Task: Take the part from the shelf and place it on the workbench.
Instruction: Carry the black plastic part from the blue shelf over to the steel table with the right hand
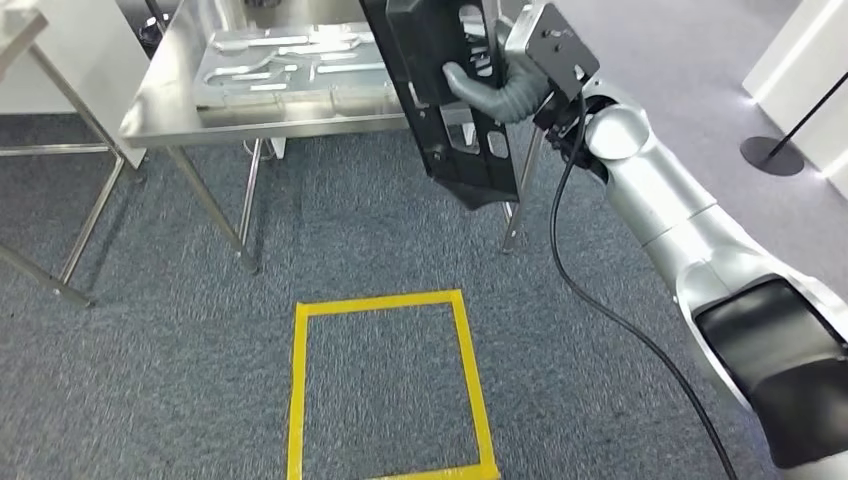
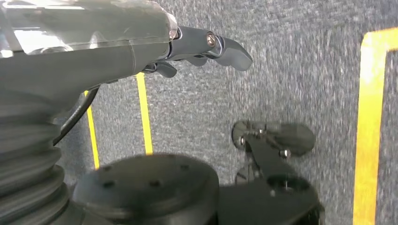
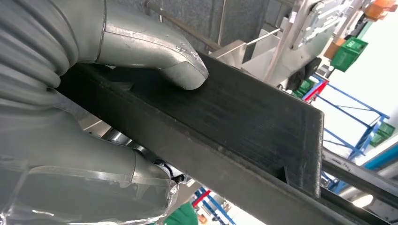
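Observation:
A long black plastic part with cut-outs hangs on edge in the air, over the front right corner of the steel workbench. My right hand grips it around the middle, thumb across its face. In the right wrist view the same black part runs slantwise with my thumb pressed on its flat side. My left hand hangs low over the carpet, fingers loosely extended and holding nothing.
The workbench top carries a moulded metal panel. Its thin legs stand on grey carpet. A yellow tape square marks the floor in front of me. A stanchion base stands at the right.

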Controlling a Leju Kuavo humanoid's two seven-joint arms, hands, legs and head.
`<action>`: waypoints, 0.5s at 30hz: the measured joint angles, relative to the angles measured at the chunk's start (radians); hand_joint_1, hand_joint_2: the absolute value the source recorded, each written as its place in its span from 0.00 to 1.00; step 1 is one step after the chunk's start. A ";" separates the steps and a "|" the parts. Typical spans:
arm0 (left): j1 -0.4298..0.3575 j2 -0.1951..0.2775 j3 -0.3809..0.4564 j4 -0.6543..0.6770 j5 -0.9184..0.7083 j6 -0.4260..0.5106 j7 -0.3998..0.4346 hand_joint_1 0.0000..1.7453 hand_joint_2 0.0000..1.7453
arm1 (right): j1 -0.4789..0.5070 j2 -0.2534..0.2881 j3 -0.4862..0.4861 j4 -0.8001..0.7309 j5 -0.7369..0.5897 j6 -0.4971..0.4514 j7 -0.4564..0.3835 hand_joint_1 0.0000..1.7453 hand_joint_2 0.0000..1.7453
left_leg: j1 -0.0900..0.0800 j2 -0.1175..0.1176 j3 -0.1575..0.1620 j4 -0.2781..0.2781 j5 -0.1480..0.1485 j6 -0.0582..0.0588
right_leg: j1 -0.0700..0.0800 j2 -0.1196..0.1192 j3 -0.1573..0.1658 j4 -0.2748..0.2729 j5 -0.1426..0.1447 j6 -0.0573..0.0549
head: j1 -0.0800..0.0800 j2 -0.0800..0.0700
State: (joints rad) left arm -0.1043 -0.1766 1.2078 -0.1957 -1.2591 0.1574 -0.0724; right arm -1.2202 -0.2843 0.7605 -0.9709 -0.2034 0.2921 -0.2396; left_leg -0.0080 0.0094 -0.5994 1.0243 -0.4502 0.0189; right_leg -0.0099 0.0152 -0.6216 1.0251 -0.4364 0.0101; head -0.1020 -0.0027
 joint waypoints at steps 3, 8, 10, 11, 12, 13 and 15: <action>0.002 -0.001 0.000 0.000 -0.001 0.001 0.000 0.00 1.00 | 0.000 0.000 0.005 0.006 -0.002 -0.001 -0.002 1.00 1.00 | 0.003 -0.001 0.014 -0.023 0.008 0.012 | -0.002 -0.002 0.001 0.005 -0.008 0.015 | 0.000 0.000; 0.002 -0.002 0.000 0.000 -0.003 -0.002 0.000 0.00 1.00 | 0.006 0.015 0.005 0.014 -0.009 -0.004 -0.006 1.00 1.00 | 0.002 0.003 0.035 -0.037 0.002 0.022 | 0.001 -0.004 -0.139 0.249 -0.090 0.026 | 0.000 0.000; 0.004 -0.002 -0.001 0.000 -0.007 -0.002 0.000 0.00 1.00 | 0.015 0.016 0.005 0.019 -0.010 -0.006 -0.006 1.00 1.00 | 0.002 0.002 0.044 -0.033 -0.009 0.021 | -0.005 -0.005 -0.134 0.207 -0.038 0.030 | 0.000 0.000; 0.005 -0.002 -0.002 0.000 -0.009 -0.003 0.000 0.00 1.00 | 0.018 0.016 0.006 0.021 -0.010 -0.008 -0.008 1.00 1.00 | 0.003 0.002 0.049 -0.030 -0.017 0.018 | -0.010 -0.006 -0.108 0.141 0.002 0.032 | 0.000 0.000; 0.005 -0.002 -0.002 0.000 -0.010 -0.004 0.000 0.00 1.00 | 0.019 0.017 0.006 0.022 -0.010 -0.011 -0.011 1.00 1.00 | 0.001 0.001 0.052 -0.024 -0.026 0.013 | -0.010 -0.006 -0.081 0.077 0.029 0.032 | 0.000 0.000; 0.005 -0.002 -0.003 0.000 -0.011 -0.004 -0.001 0.00 1.00 | 0.020 0.018 0.005 0.023 -0.010 -0.014 -0.014 1.00 1.00 | 0.000 0.000 0.054 -0.019 -0.033 0.007 | -0.010 -0.005 -0.060 0.031 0.045 0.028 | 0.000 0.000; 0.004 -0.002 -0.004 0.000 -0.012 -0.005 -0.004 0.00 1.00 | 0.026 0.020 0.005 0.023 -0.011 -0.021 -0.020 1.00 1.00 | -0.002 0.000 0.057 -0.015 -0.045 -0.004 | -0.005 0.000 -0.048 0.004 0.041 0.013 | 0.000 0.000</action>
State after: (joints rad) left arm -0.1003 -0.1782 1.2036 -0.1957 -1.2707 0.1527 -0.0761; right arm -1.1941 -0.2644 0.7651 -0.9480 -0.2143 0.2714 -0.2600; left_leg -0.0100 0.0095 -0.5429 1.0098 -0.4949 0.0147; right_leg -0.0145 0.0149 -0.6692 1.0287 -0.3954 0.0235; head -0.1020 -0.0027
